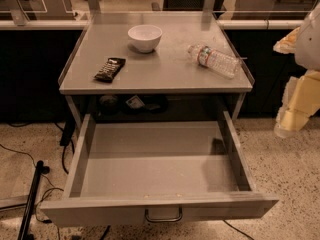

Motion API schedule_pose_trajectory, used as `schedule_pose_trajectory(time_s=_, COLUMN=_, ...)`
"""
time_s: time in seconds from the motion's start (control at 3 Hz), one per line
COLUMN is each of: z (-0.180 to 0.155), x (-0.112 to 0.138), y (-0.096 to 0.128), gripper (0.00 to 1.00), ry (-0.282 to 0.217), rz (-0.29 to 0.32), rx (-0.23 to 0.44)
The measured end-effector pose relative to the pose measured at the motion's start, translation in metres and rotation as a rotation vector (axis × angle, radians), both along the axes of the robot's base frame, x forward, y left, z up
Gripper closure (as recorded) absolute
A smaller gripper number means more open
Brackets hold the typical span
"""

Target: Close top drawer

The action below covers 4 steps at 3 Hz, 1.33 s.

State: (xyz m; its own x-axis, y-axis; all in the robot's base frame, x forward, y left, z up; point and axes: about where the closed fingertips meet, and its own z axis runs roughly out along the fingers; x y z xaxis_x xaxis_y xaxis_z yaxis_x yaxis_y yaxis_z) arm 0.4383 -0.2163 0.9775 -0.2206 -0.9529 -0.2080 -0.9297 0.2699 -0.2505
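Hanging at the right edge, the gripper is wrapped in pale yellow pads and points down. It is wide open. It touches nothing. Above it is the white arm, partly cut off by the edge. The gripper is off to the right of the bench, past its right leg, and well apart from the drawer.

The drawer stands far out from under the bench top, toward the camera. It is grey and wide, and you can see its bare bottom and both side walls. Its flat front is at the low edge, with a small metal loop handle in the middle.

On the bench top, a clear bottle lies on its side at the right, nearest the gripper. A white bowl stands upright near the back middle. A dark flat pack lies at the left, apart from the bowl. In the dim gap under the bench top, behind the drawer, sit a dark round thing and a small card.

The floor is speckled. Black cables and a black pole lie at the left.
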Motion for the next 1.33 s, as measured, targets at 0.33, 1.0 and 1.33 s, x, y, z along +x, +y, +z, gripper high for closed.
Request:
schedule_pose_trajectory(time_s=0.33, z=-0.001, x=-0.002, y=0.0, gripper=0.0, ry=-0.005, rz=-0.001, rx=0.002)
schedule_pose_trajectory(time_s=1.0, z=-0.045, x=-0.037, y=-0.004, gripper=0.0, ry=-0.019, rz=0.032, rx=0.101)
schedule_pose_trajectory(time_s=1.33, z=-0.082, x=-0.046, y=0.013, gripper=0.18, ry=-0.028, rz=0.043, rx=0.189)
